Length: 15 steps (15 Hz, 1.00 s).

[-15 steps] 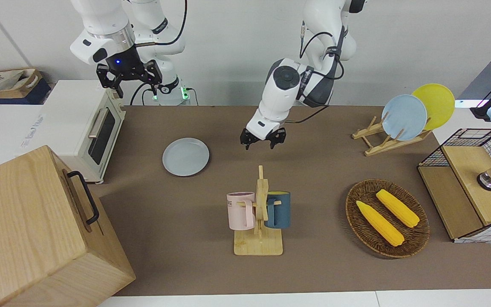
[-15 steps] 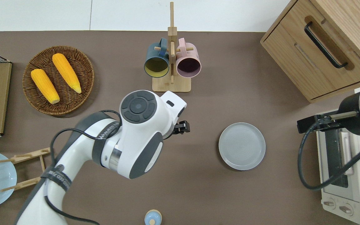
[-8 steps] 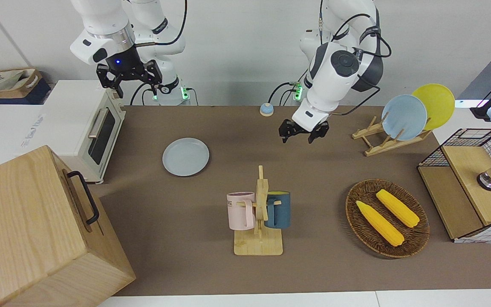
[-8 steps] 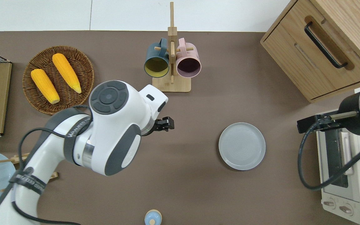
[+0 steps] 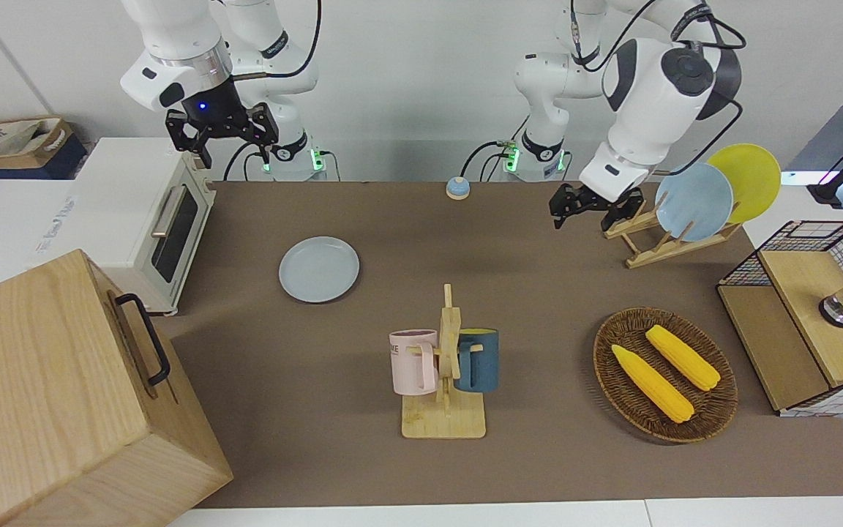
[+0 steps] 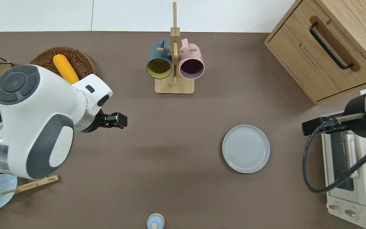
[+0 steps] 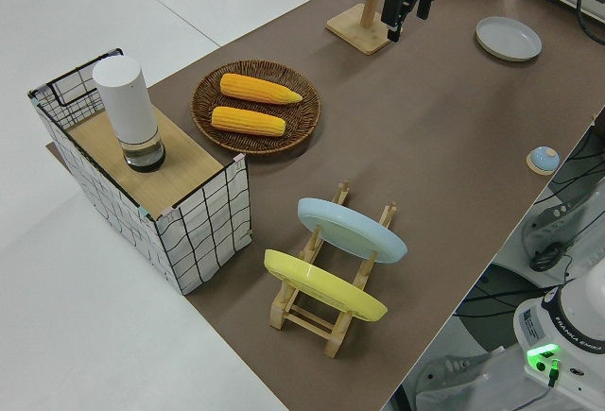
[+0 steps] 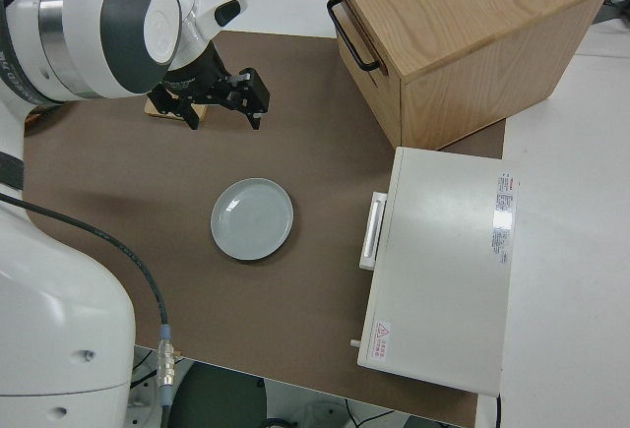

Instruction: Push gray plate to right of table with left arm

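The gray plate (image 5: pixel 319 268) lies flat on the brown table (image 5: pixel 538 293), toward the right arm's end and beside the toaster oven; it also shows in the overhead view (image 6: pixel 246 149), the left side view (image 7: pixel 509 38) and the right side view (image 8: pixel 252 218). My left gripper (image 5: pixel 588 207) is open and empty, up in the air. In the overhead view the left gripper (image 6: pixel 119 120) is over bare table top close to the wicker basket, well apart from the plate. My right gripper (image 5: pixel 222 135) is open and parked.
A mug rack (image 6: pixel 174 65) holds a blue and a pink mug at mid-table. A wicker basket (image 5: pixel 664 375) holds two corn cobs. A plate rack (image 5: pixel 674 227) holds light blue and yellow plates. A toaster oven (image 5: pixel 147 219), a wooden cabinet (image 5: pixel 63 395), a wire crate (image 5: pixel 817 315) and a small bell (image 5: pixel 456 188) stand around.
My left arm has swung back toward its own end of the table, away from the gray plate, with its gripper rising. The plate and the right arm have not moved.
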Motion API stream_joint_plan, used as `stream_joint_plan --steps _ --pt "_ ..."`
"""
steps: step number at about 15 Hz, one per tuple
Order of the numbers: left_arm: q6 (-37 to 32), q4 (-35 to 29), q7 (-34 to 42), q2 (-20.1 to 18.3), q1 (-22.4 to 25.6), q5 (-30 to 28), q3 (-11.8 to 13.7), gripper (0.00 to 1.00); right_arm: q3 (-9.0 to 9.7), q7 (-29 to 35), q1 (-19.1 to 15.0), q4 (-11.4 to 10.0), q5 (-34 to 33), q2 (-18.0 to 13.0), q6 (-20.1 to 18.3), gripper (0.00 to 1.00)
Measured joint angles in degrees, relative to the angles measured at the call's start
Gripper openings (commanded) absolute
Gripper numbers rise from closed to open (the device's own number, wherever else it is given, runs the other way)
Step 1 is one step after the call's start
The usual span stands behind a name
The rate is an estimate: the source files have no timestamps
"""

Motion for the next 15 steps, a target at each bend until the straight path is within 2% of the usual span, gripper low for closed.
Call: stream_joint_plan --steps 5,9,15 --pt "-5.2 4.8 7.3 -0.2 5.6 2.2 0.1 0.99 0.00 0.0 0.0 0.0 0.0 0.0 0.0 0.983" --pt "-8.4 7.7 11.6 -0.2 6.9 3.3 0.4 0.99 0.00 0.0 0.0 0.0 0.0 0.0 0.0 0.983" --pt "-9.2 8.9 12.2 -0.2 7.3 3.4 0.7 0.99 0.00 0.0 0.0 0.0 0.0 0.0 0.0 0.983"
